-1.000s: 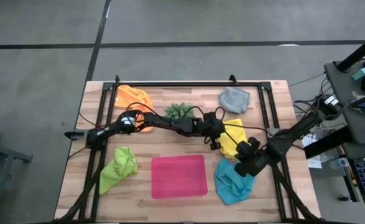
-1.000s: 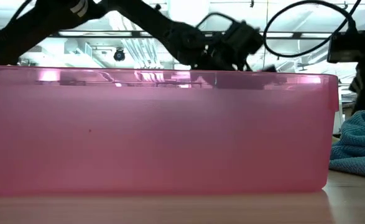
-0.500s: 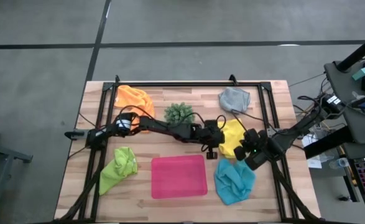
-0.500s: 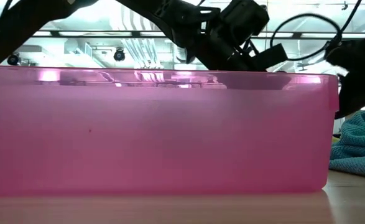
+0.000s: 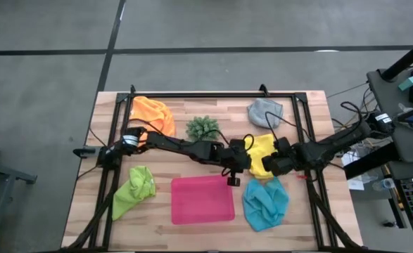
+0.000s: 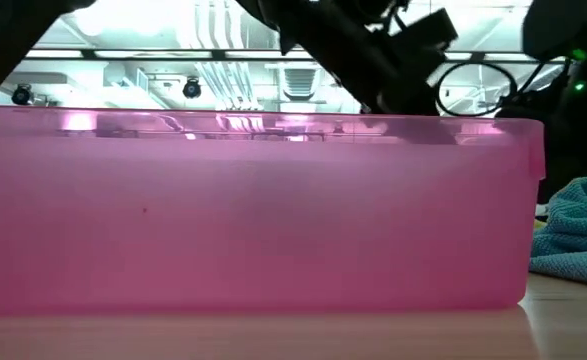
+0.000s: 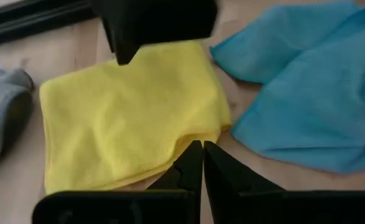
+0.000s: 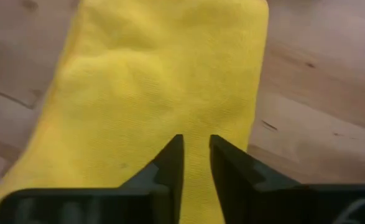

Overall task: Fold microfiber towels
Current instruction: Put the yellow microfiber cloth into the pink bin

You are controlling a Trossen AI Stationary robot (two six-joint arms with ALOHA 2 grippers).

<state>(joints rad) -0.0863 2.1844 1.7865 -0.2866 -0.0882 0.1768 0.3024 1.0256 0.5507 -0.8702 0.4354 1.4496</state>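
Observation:
The yellow towel (image 5: 262,150) lies flat and folded on the table right of centre, also in the left wrist view (image 7: 132,124) and the right wrist view (image 8: 157,87). My left gripper (image 5: 233,176) (image 7: 202,155) is shut, holds nothing, and stands off the towel's near left edge. My right gripper (image 5: 269,166) (image 8: 194,155) hovers over the towel, pointing steeply down, its fingers a narrow gap apart. The blue towel (image 5: 264,204), lime green towel (image 5: 132,191), orange towel (image 5: 152,112) and grey towel (image 5: 264,112) lie crumpled around the table. My right gripper stands over the yellow towel's middle (image 8: 198,124), slanting down from the table's right. Whether its fingertips touch the cloth, I cannot tell. Nothing is between the fingers.
A pink tray (image 5: 202,199) lies near the front edge at the centre and fills the low view (image 6: 253,210). A small spiky green plant (image 5: 202,128) stands at the far centre. A black frame (image 5: 213,93) runs round the table's far edge and sides.
My left gripper has drawn back from the yellow towel toward the table's near edge and risen. My right gripper has swung from above the blue towel toward the far edge, over the yellow towel, rolling as it went.

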